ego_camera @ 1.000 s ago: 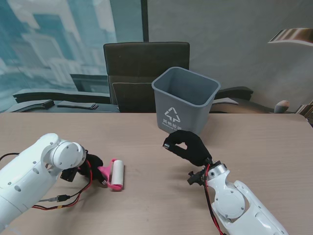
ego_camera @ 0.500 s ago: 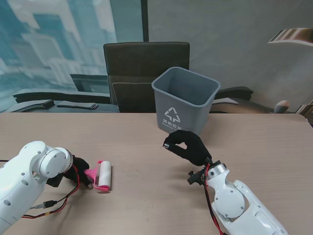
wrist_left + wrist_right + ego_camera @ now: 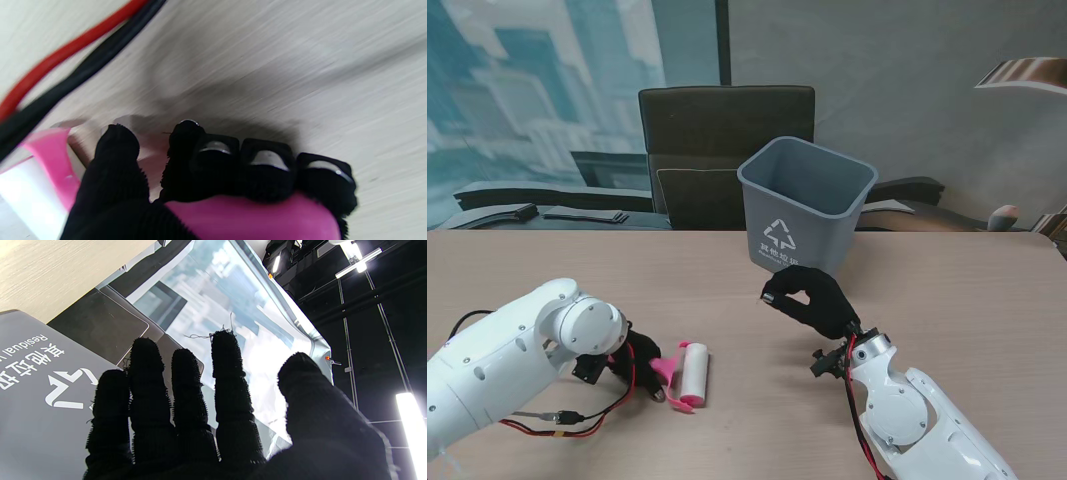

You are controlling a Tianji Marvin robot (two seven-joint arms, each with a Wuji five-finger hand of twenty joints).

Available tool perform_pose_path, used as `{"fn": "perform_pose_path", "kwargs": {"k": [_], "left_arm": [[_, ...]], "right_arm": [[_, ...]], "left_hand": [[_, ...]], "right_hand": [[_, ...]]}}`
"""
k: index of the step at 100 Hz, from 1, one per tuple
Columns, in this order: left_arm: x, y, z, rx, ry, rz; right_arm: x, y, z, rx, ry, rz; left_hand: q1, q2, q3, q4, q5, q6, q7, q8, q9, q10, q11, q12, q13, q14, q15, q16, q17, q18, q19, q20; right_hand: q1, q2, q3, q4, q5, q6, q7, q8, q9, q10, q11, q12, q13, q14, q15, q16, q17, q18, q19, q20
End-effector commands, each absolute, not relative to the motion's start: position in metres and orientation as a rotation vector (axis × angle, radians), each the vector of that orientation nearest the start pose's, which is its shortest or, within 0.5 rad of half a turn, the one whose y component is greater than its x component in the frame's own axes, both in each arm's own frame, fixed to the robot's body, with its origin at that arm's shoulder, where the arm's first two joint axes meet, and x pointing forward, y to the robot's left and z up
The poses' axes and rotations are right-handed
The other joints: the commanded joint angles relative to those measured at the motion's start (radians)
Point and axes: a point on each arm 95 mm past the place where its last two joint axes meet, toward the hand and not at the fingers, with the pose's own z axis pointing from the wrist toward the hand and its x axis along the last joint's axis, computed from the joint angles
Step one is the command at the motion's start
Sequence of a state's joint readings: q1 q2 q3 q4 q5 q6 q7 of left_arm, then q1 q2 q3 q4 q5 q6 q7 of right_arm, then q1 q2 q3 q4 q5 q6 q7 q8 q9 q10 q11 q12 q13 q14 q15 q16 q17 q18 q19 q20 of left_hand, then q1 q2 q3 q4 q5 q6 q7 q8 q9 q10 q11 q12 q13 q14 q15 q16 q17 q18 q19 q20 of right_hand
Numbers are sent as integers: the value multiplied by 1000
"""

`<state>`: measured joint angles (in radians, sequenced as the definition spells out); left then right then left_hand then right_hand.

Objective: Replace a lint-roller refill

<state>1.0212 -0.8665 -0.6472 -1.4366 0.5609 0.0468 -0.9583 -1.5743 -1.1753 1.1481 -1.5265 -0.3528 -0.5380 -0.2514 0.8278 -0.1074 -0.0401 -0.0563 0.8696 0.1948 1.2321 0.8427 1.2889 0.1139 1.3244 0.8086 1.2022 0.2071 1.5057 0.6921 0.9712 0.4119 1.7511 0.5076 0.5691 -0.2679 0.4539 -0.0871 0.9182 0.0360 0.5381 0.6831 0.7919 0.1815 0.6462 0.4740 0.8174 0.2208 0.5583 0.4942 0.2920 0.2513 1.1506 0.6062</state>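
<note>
The left hand [image 3: 639, 358] grips the pink handle of the lint roller [image 3: 689, 375], its fingers [image 3: 213, 156] wrapped round the handle, as the left wrist view shows. Since a second ago the hand has swung out towards nine o'clock and come back: half a second ago the roller lay farther to the left, and now it sits nearer to me and closer to the middle of the worktop [image 3: 947, 290], at about seven o'clock from the bin. The white refill is on the handle, resting on or just over the wood; I cannot tell which from the blurred wrist picture. A red and black cable [image 3: 557, 422] trails beside the arm.

The right hand [image 3: 812, 298] has not moved in that second. It hangs at about two o'clock from the middle of the worktop, raised, holding nothing, its fingers [image 3: 227, 373] loosely curled and slightly apart.

Farther off stands the grey bin [image 3: 805, 205], at twelve o'clock, with a dark chair [image 3: 717, 125] behind it.

I judge the roller is being rolled back and forth over the worktop.
</note>
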Motion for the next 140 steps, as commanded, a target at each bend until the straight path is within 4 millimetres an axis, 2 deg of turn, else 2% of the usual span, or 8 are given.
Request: {"fn": "perform_pose_path", "kwargs": {"k": [1, 24, 34, 45, 62, 93, 119, 140], "left_arm": [[418, -14, -363, -1580, 2567, -585], [418, -55, -366, -1602, 2624, -656], [416, -61, -365, -1579, 2635, -680], [415, -58, -363, -1554, 2628, -687], [417, -37, -358, -1517, 2579, -649], [413, 19, -351, -1437, 2476, -527], [401, 63, -351, -1423, 2346, -429], [393, 87, -346, -1404, 2260, -414]], "right_arm": [[375, 50, -314, -1517, -1034, -2668], [374, 49, -314, -1515, -1030, -2673], [374, 48, -314, -1514, -1030, -2676], [373, 48, -314, -1514, -1028, -2680], [374, 48, -314, -1516, -1028, -2677], [374, 48, -315, -1518, -1034, -2674], [375, 49, -315, -1523, -1047, -2669], [376, 49, -315, -1524, -1052, -2670]], "left_hand": [[152, 206, 11, 12, 45, 32, -12, 3, 77, 65, 18, 20, 66, 72, 221, 28, 95, -34, 269, 15], [150, 206, 11, 13, 44, 30, -10, 3, 77, 58, 16, 19, 66, 66, 217, 26, 94, -38, 264, 12], [150, 206, 11, 13, 45, 30, -10, 3, 77, 58, 15, 19, 66, 65, 217, 26, 94, -38, 264, 12], [151, 205, 12, 13, 46, 29, -10, 3, 77, 55, 16, 20, 66, 64, 216, 26, 94, -39, 265, 11], [151, 206, 12, 13, 46, 29, -10, 2, 77, 56, 15, 20, 66, 64, 216, 26, 94, -39, 265, 11], [151, 205, 11, 13, 46, 30, -11, 2, 77, 58, 14, 21, 66, 64, 216, 26, 94, -39, 265, 11], [151, 204, 12, 13, 45, 31, -11, 1, 78, 58, 14, 21, 66, 64, 216, 25, 94, -39, 265, 10], [152, 202, 12, 14, 46, 33, -13, 1, 78, 62, 13, 21, 66, 64, 216, 25, 94, -39, 265, 10]], "right_hand": [[19, 43, -12, 43, 25, -1, 10, 11, 20, -1, 1, 3, -14, -97, 13, 8, 3, -4, 6, 10], [20, 43, -12, 43, 26, 0, 11, 11, 21, -2, 1, 3, -13, -97, 13, 8, 3, -4, 7, 10], [19, 44, -12, 43, 26, 0, 11, 11, 21, -2, 1, 3, -14, -98, 13, 8, 3, -4, 7, 11], [19, 43, -12, 43, 27, 0, 12, 11, 21, -2, 1, 3, -13, -97, 13, 8, 3, -4, 7, 11], [20, 44, -13, 43, 29, 1, 13, 11, 22, -2, 1, 3, -13, -97, 13, 8, 3, -5, 7, 11], [20, 44, -14, 43, 30, 0, 14, 10, 21, -2, 1, 3, -13, -97, 13, 9, 3, -5, 6, 11], [20, 44, -14, 43, 30, 1, 14, 10, 22, -1, 1, 3, -13, -98, 13, 9, 3, -5, 6, 11], [20, 45, -15, 43, 31, 1, 15, 10, 22, -2, 1, 3, -13, -97, 12, 8, 3, -4, 6, 11]]}}
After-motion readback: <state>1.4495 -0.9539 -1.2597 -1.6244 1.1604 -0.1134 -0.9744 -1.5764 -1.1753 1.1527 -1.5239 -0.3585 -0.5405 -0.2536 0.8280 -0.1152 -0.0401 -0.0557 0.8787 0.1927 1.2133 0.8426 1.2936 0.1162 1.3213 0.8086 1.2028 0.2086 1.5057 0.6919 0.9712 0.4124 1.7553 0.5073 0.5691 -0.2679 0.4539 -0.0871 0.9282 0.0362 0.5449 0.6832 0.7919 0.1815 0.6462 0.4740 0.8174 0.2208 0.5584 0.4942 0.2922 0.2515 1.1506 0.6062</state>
